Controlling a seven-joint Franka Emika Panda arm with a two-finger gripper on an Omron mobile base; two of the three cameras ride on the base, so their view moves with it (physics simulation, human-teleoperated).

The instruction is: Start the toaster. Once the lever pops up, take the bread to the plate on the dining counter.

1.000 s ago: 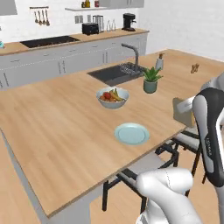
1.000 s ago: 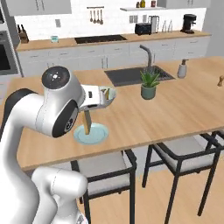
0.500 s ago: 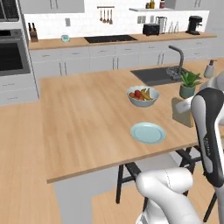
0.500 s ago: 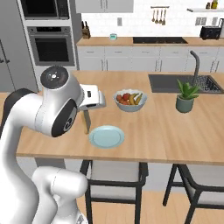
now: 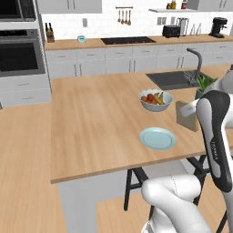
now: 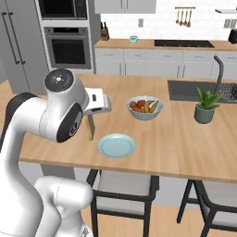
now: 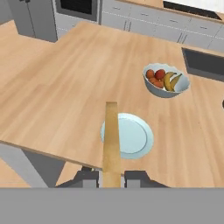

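The plate [image 7: 131, 135] is pale blue-green on the light-wood counter [image 7: 65, 87]. The bread [image 7: 111, 135] is light tan. A grey-blue bowl [image 7: 166, 83] holds red, orange and yellow fruit.

Dining counter [image 5: 91, 118]: plate [image 5: 157, 138], fruit bowl [image 5: 155, 99], potted plant [image 6: 205, 105] on top.

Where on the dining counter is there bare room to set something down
The dining counter is bare wood left of the plate and fruit bowl. It is crowded near the sink, with the potted plant.
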